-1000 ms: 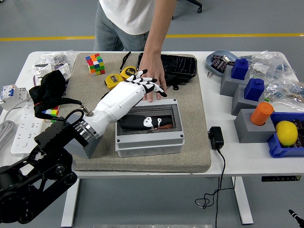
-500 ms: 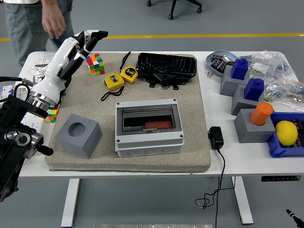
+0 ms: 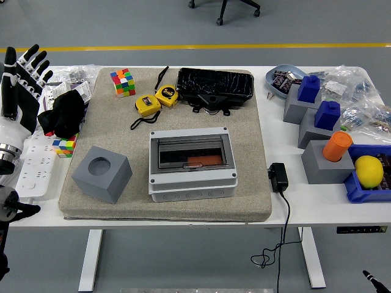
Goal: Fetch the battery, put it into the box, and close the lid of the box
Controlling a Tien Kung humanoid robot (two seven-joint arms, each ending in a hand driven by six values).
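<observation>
I see my left hand [image 3: 21,82] raised at the table's left edge, fingers spread, holding nothing; the grey box [image 3: 192,163] sits lid-closed mid-mat.

Black-and-white five-fingered left hand [image 3: 17,76]: black fingers [image 3: 30,56] banded with small white patches at the knuckles, black palm area, glossy white shell over the back and wrist. Below that, a ribbed silver metal ring [image 3: 5,151] around the wrist joint. Lower still, at the picture's left edge, black matte arm links [image 3: 6,210] with rounded housings and a short black protruding stub. At the bottom right corner, a thin black tip of another part, too small to identify.
</observation>
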